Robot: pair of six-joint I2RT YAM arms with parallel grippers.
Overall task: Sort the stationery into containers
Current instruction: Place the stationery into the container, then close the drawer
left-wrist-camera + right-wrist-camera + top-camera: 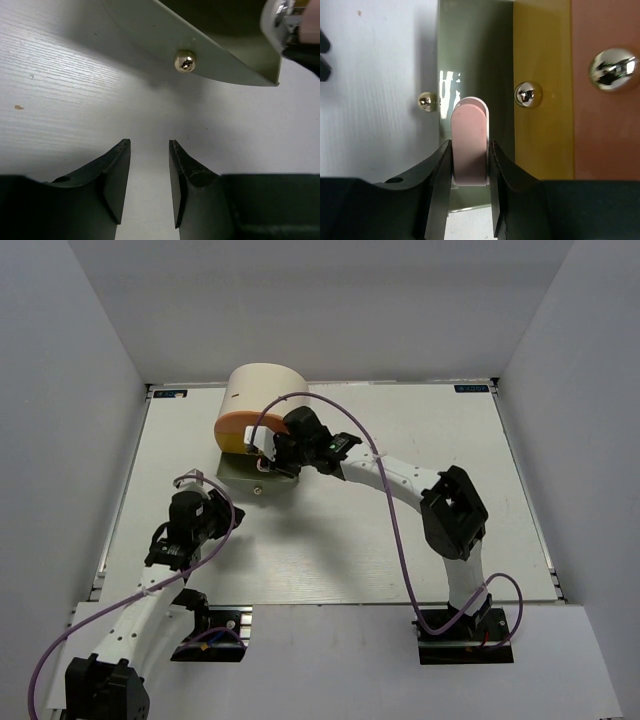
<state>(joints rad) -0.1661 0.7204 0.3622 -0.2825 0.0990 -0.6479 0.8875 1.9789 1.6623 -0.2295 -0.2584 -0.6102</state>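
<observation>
My right gripper (pixel 470 147) clamps the pink rounded stapler over the pulled-out grey-green drawer (pixel 475 55); left gripper (pixel 148 147) jaws apart, empty.

Top view overhead, whole table (pixel 330 540); wrist views close, both facing open drawer (pixel 165 30).

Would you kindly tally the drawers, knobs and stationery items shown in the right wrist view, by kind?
Drawers: 3 (olive drawer, yellow drawer, orange drawer)
Round knobs: 3
Pink stapler: 1, clamped in the right gripper
Total: 7
</observation>
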